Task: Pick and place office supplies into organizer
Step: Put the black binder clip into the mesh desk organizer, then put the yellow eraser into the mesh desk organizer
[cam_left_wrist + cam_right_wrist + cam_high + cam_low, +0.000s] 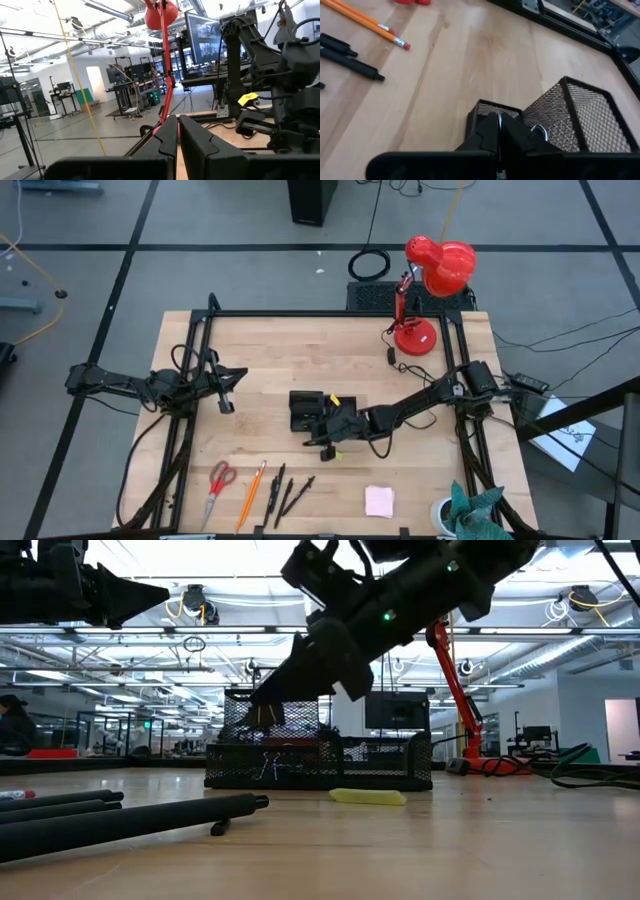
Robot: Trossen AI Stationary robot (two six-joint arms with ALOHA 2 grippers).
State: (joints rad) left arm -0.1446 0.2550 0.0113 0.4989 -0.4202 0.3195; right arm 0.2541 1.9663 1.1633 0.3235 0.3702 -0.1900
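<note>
My right gripper [328, 442] at frame centre, over organizer [305, 410]; fingers pressed together, nothing visibly pinched, silver clip wire [540, 131] just beside tips. Clips light, tiny, slippery: pinch by wire loop. Yellow-green piece [368, 797] on table beside tray. Pencil [250, 493], pens [277, 489], scissors [217, 485] lower left: light, stiff, grab mid-shaft. My left gripper [226, 404] parked left of centre, fingers nearly shut, empty.

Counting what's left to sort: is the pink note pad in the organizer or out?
Out. The note pad lies flat on the table's near edge, well apart from the organizer.
</note>
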